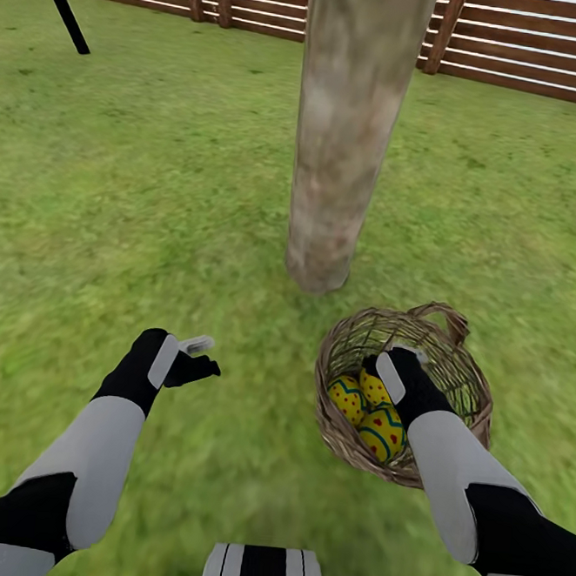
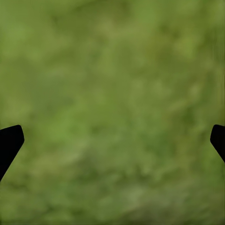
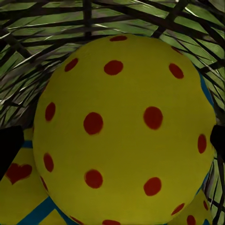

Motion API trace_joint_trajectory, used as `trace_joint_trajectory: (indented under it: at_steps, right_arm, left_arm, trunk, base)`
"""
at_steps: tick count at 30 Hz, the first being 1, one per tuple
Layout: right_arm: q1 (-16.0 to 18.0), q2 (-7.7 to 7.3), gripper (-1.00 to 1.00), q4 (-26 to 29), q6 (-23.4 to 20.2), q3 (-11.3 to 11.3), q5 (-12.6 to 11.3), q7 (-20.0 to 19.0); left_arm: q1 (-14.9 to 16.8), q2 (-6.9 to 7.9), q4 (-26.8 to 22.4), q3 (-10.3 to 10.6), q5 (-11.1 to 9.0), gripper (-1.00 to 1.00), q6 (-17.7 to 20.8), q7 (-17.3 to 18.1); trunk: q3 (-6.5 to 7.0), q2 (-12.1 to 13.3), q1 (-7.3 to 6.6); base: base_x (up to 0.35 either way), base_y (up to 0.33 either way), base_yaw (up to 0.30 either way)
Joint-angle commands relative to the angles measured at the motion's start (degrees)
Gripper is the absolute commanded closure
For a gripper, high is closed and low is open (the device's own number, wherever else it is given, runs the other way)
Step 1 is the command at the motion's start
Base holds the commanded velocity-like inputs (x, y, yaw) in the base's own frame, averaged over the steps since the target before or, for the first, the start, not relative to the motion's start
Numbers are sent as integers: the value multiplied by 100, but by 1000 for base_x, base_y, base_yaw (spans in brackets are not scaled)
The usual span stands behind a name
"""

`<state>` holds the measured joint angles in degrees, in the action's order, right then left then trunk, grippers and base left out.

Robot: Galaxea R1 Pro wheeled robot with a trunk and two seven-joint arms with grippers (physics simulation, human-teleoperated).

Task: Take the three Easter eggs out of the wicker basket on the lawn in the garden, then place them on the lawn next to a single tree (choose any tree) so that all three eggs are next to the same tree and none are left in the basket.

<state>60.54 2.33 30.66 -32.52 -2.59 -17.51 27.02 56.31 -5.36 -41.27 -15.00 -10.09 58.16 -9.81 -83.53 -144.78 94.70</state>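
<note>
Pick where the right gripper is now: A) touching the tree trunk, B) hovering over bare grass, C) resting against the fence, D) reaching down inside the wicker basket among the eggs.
D: the right gripper is down inside the wicker basket, beside the Easter eggs.

Head cam looks down over lawn (image 1: 158, 180); right wrist cam close inside basket (image 3: 47, 28).

So the three Easter eggs (image 1: 369, 409) sit in the wicker basket (image 1: 467, 382), right gripper's fingers (image 1: 395, 360) just above them. Tree (image 1: 343, 153) stands beyond, left fingers (image 1: 197, 345) off to its left over lawn (image 1: 158, 180).
</note>
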Motion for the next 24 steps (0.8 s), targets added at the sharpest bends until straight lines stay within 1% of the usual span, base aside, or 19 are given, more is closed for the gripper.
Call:
trace_joint_trajectory:
  at_steps: [1,22,24]
  right_arm:
    - [-1,2,-100,7,-9,-14,-51,40]
    - [1,-22,-100,-16,-9,-14,-42,40]
    - [1,-21,-100,-16,-9,-14,-42,40]
  left_arm:
    - [3,-4,-5,-24,-63,-100,20,-50]
    - [3,-9,23,-29,-89,-100,27,-47]
    - [3,-9,23,-29,-89,-100,26,-47]
  trunk:
    - [-5,-2,-1]
    - [-5,-2,-1]
    - [-49,-5,4]
  base:
    - [0,0,0]
    - [0,0,0]
    - [0,0,0]
